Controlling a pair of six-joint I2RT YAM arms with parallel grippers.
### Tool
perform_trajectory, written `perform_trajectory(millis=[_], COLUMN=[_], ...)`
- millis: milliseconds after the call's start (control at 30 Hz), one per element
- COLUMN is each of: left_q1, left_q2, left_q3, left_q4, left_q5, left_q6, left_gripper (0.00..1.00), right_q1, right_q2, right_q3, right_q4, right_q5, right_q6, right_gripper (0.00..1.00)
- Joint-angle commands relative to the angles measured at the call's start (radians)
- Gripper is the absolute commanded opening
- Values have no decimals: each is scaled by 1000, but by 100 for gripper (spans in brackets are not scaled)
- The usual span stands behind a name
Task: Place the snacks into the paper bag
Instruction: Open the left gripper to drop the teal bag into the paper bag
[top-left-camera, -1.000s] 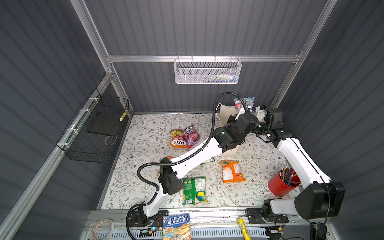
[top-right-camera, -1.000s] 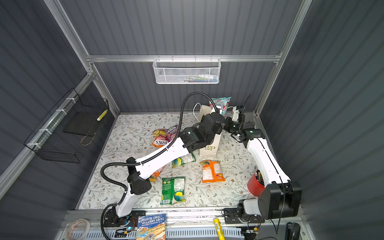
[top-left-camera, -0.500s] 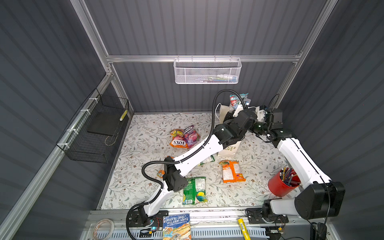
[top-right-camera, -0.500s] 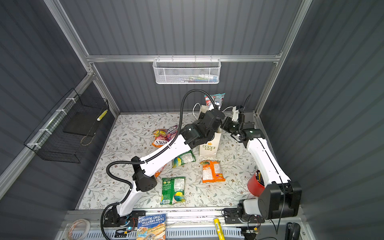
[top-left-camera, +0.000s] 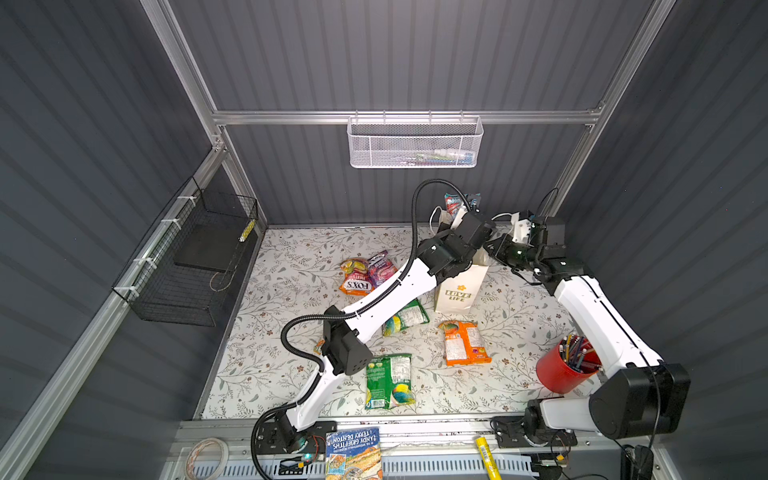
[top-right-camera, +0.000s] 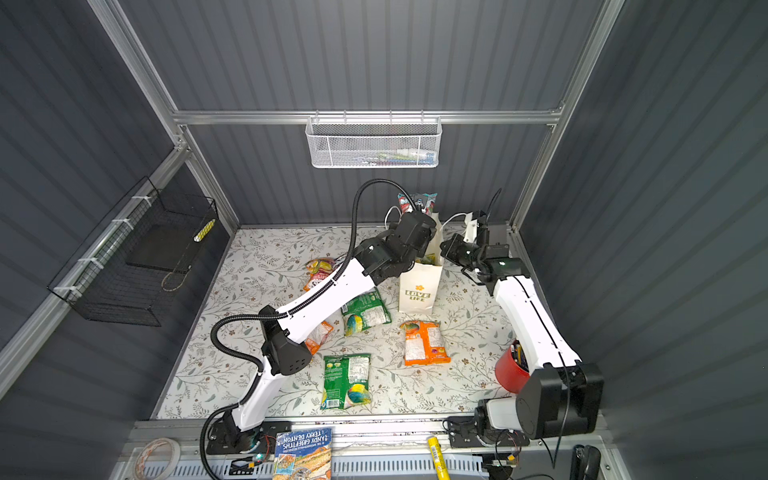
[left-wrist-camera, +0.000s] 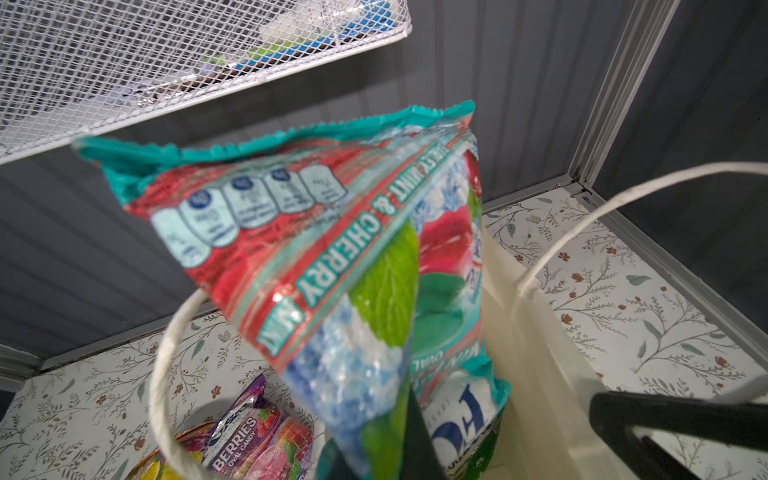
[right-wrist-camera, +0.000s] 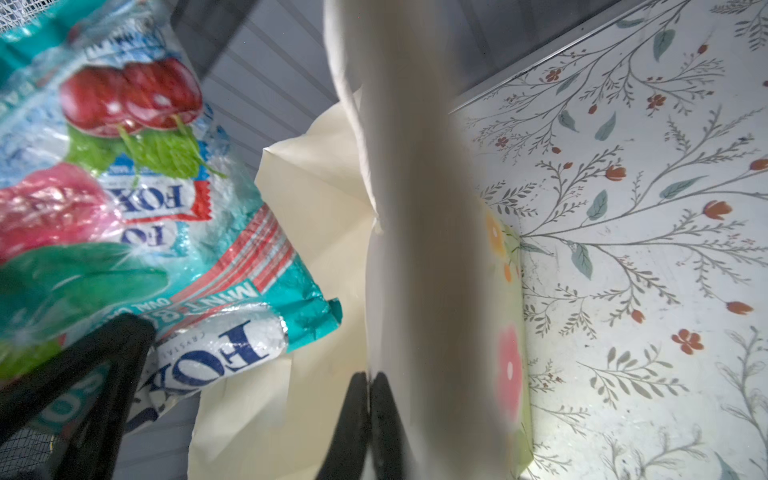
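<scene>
Teal packet (left-wrist-camera: 332, 249) is hanging over the mouth of the paper bag (top-left-camera: 457, 286), sticking out past the left end effector (left-wrist-camera: 374, 449), which is clamping narrow on the foil. Crinkly foil with "MINT & CHERRY" print, cherries, green leaves and a FOX'S logo. More FOX-marked foil is showing right beside that end effector at the bag mouth; can't tell if it's a separate packet or inside the bag.

Bag is standing upright on the bench (top-left-camera: 257, 365), directly under the left end effector. It's white, "LOVE LIFE" face toward the arm bases, cord handles sticking up. Right end effector (right-wrist-camera: 368, 399) is pinching the bag rim, jaws pressed together on the paper.

Other snacks are lying loose on the bench, back toward the arm bases from both end effectors:
- orange packet (top-left-camera: 463, 343)
- green packet (top-left-camera: 388, 380)
- second green packet (top-left-camera: 405, 320), half under the left arm
- orange FOX'S packet (top-left-camera: 356, 284) and magenta packet (top-left-camera: 381, 266), touching each other, off to the left end effector's left

White mesh basket (top-left-camera: 415, 143) is hanging on the wall above and beyond the left end effector, contents blurred. Red cup (top-left-camera: 557, 374) is holding pencils, well behind the right end effector near its arm base.
</scene>
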Motion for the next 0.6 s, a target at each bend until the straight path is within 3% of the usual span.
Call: perform_trajectory(millis=[0,400,567], left_q1=[-7,-16,-21], left_q2=[1,8,-13], left_q3=[-11,-7,-37], left_q4=[8,-23,-12], left_q5=[68,200,221], left_q6=[-39,-134,-148], left_gripper=[0,2,16], right_q1=[5,5,6], right_q2=[-4,2,2], right_q3=[18,18,17], right_q4=[26,32,32], right_q5=[-21,-30,-31], right_q6=[-4,3,3], right_gripper=[0,0,0])
